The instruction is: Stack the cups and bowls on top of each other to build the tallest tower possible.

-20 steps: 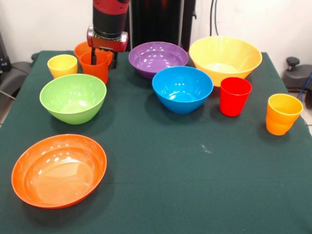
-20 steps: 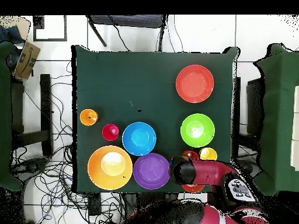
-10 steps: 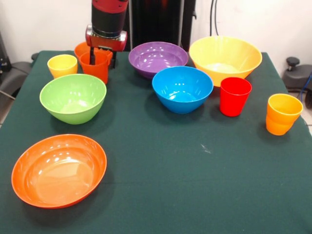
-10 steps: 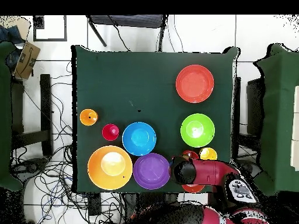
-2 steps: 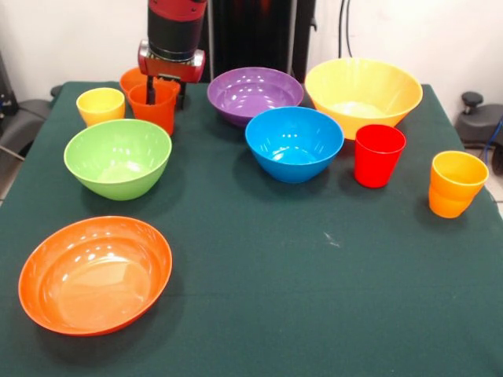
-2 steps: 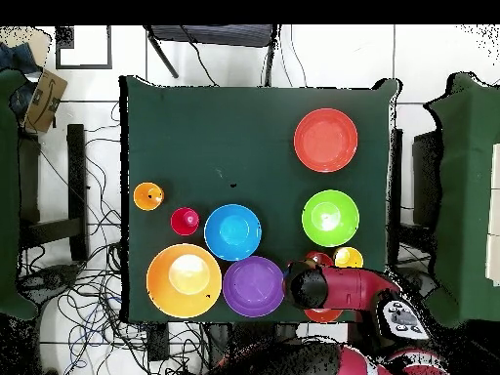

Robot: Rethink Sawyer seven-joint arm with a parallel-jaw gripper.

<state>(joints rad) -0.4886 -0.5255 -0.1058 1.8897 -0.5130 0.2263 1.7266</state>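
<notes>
There the tool (image 5: pixel 165 93) gripped the orange cup (image 5: pixel 152 108) by its rim at the bench's (image 5: pixel 299 259) far left, beside the yellow cup (image 5: pixel 100 105), behind the green bowl (image 5: pixel 118 158).

I'm working in what looks like a robotics lab rather than a home or kitchen. The surface (image 6: pixel 195 127) is draped in dark green cloth and stands on a pale tiled floor (image 6: pixel 430 59), where loose black cables (image 6: pixel 73 283) sprawl in tangles down one side. The red and black arm (image 5: pixel 177 35) comes down over it before a plain white wall (image 5: pixel 71 35). More green-draped surfaces (image 6: pixel 467 195) stand alongside, with a cardboard box (image 6: pixel 44 98) by the edge. The bright plastic bowls (image 5: pixel 294 143) and cups (image 5: pixel 379 155) are laid out like test props.
</notes>
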